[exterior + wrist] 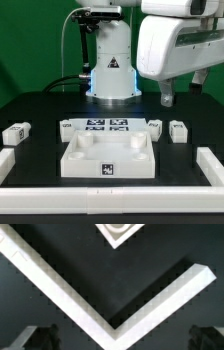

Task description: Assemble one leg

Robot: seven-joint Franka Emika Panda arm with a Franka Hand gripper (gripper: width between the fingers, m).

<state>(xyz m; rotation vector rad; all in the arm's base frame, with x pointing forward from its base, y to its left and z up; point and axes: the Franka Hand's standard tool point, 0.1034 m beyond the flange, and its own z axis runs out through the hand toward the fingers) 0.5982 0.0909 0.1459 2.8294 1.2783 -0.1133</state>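
Observation:
Four small white legs with tags lie on the black table in the exterior view: two at the left (15,132) and two at the right (155,124) (178,130). The large white square piece with corner sockets (108,158) sits in the front middle. My gripper (183,90) hangs high above the right side, well clear of the legs. In the wrist view my gripper (120,342) is open and empty, with a dark finger (35,338) at each side. No leg shows in the wrist view.
The marker board (108,126) lies behind the square piece. A white border rail (110,200) runs along the front and both sides of the table; one corner of it (110,322) shows below the gripper in the wrist view. The robot base (112,75) stands at the back.

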